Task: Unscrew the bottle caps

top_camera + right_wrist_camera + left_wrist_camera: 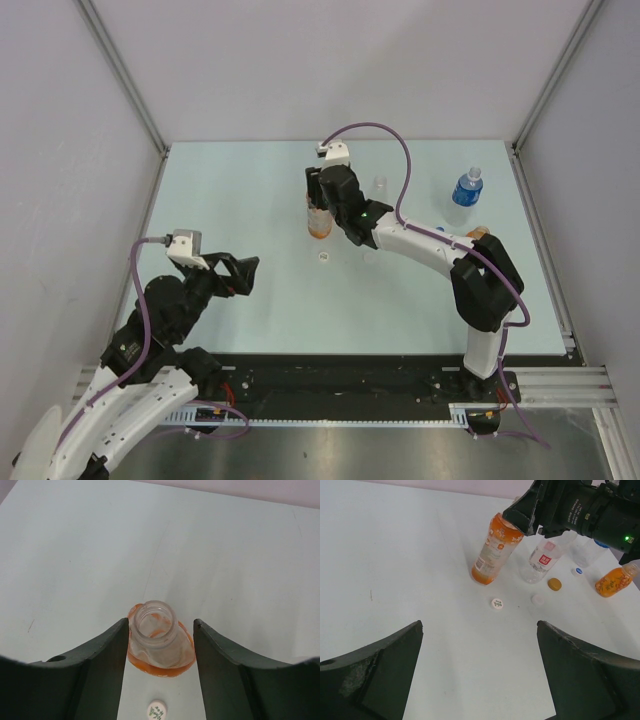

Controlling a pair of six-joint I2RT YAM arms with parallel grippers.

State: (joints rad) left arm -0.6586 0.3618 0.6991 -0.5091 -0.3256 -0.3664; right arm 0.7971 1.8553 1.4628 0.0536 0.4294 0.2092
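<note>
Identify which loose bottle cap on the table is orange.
The orange cap, lying near the clear pink-labelled bottle; the other loose caps around it are white or blue.

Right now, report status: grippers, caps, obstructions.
Left gripper open, empty. Right gripper open around orange bottle neck, cap off. White cap on table beside it. Nothing blocking.

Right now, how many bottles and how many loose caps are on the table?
Bottles: 4 (big orange bottle, red-label bottle, blue-label bottle, small orange bottle)
Loose caps: 4 (printed white cap, plain white cap, orange cap, blue-marked cap)
Total: 8
</note>
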